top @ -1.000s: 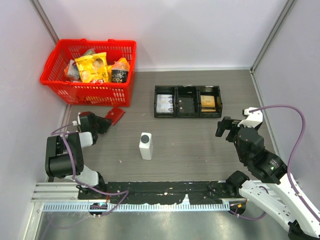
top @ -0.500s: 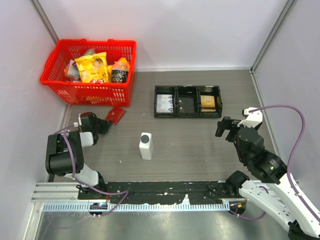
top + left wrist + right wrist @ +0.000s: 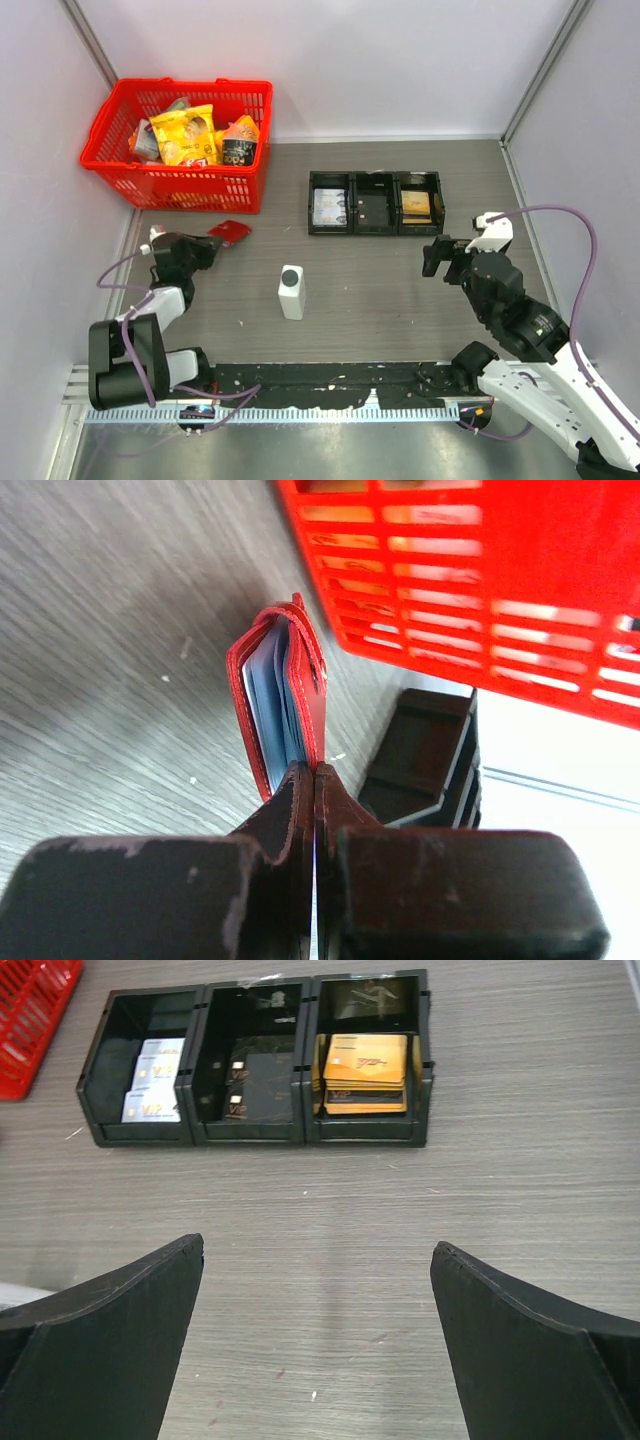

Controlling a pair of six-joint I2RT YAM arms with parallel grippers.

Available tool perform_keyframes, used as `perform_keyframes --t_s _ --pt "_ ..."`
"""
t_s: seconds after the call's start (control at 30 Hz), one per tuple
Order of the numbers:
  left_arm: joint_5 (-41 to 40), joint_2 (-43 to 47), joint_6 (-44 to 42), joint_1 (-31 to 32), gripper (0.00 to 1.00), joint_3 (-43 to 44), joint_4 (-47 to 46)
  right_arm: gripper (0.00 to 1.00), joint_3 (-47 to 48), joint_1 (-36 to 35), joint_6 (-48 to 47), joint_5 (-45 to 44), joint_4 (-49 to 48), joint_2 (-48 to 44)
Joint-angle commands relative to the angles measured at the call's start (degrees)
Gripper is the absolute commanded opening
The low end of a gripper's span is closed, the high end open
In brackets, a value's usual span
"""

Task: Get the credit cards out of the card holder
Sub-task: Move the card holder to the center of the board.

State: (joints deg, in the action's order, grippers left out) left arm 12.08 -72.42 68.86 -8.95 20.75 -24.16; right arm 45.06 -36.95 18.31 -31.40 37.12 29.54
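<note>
The left claw was pinched shut on the 1 small red book-fold card holder, slightly agape with pale blue sleeves showing, just beside 1 red plastic basket. The right claw gaped wide and empty over the grey tabletop, near 1 black 3-compartment tray.

Card holder: red cover, pale blue inner sleeves.
Basket, 10 o'clock: red lattice; yellow packets inside.
Tray, 12 o'clock: glossy black. Holds white VIP cards, black cards, orange stack.
Box, centre: white, black round top.
Table: grey wood grain.
Cable: purple.
</note>
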Motion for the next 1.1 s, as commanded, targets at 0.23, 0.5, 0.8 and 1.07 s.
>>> perform_keyframes --t_s 0.23,0.5,0.8,1.07 --pt "7.42 11.78 -4.08 0.34 0.0 1.39 6.76 1.0 1.0 0.04 -1.17 11.27 -3.64 4.56" --pt "15.95 14.06 -5.92 3.76 0.0 7.01 9.57 1.0 0.56 0.04 -0.9 18.9 -5.13 5.97" --pt "20.44 15.03 -8.13 12.72 0.0 15.62 12.56 1.0 0.91 -0.05 -0.47 27.44 -8.12 10.62" --pt "23.52 11.87 -13.04 24.49 0.0 26.34 17.47 1.0 0.2 0.04 -1.08 33.94 -10.76 9.22"
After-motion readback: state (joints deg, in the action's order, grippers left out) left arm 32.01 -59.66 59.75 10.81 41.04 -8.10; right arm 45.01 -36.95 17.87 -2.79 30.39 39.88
